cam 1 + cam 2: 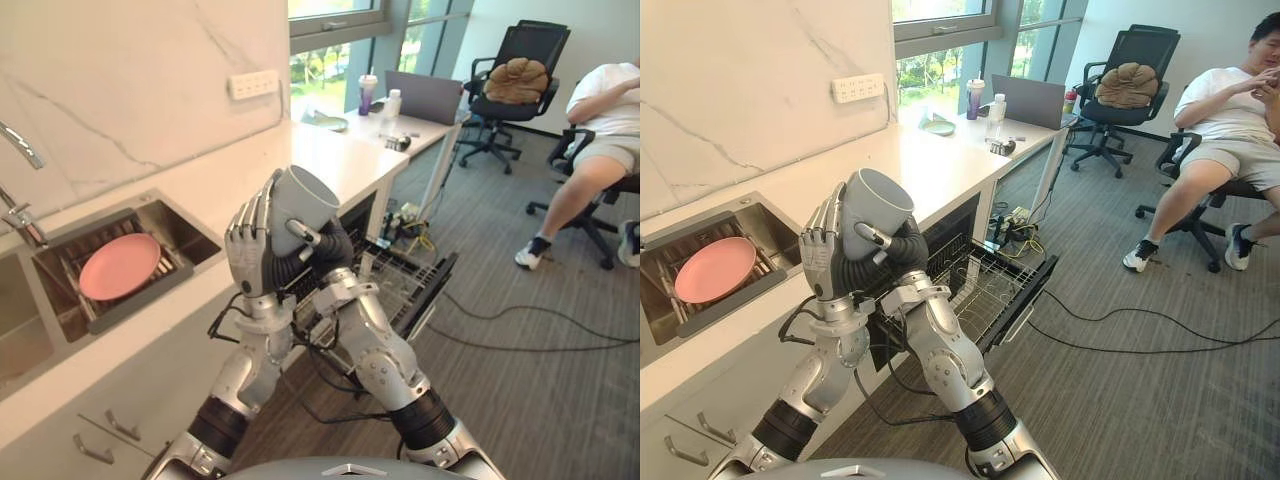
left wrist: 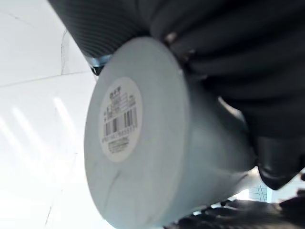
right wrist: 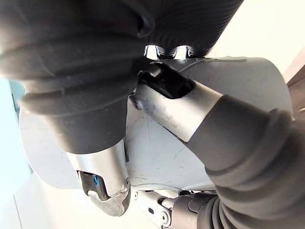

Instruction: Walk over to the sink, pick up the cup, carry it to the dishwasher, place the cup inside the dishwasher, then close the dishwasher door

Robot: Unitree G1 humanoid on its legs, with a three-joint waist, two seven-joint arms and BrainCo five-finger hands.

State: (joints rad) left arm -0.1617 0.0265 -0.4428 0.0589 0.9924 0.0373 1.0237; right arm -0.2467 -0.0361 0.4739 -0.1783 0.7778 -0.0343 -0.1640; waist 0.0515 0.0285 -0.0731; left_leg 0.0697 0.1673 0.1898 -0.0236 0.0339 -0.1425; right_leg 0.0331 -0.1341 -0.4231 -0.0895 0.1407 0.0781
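Sink (image 1: pixel 192 238) at far left: a pink plate (image 1: pixel 120 265) lay on the rack inside it, with the tap (image 1: pixel 20 218) at its back edge. A white socket strip (image 1: pixel 252 83) sat on the marble wall above the white counter (image 1: pixel 335 160).

Centre: the light grey cup (image 1: pixel 300 205) was held in the air between both hands, over the counter's front edge and next to the open dishwasher (image 1: pixel 985 280), its mouth tilted up and away from the robot. In the left wrist view its base carried a round white label (image 2: pixel 118 118) with a barcode and lines of small print that could not be made out.

Left hand (image 1: pixel 245 250): fingers nearly straight, pressed side by side and laid upright against the cup's left wall; its thumb reached right along the cup's lower part.

Right hand (image 1: pixel 332 250): thumb (image 1: pixel 305 235) curled across the cup's front wall and bearing on it, as the right wrist view confirmed; its other fingers were hidden behind the cup.

Dishwasher door down, wire rack (image 1: pixel 400 285) drawn out over it.

Further right: a desk with a tumbler (image 1: pixel 367 94), a bottle (image 1: pixel 392 104) and a laptop (image 1: pixel 430 96); an office chair (image 1: pixel 500 110) bearing a brown cushion (image 1: pixel 517 79); a seated person (image 1: pixel 600 140) at the far right.
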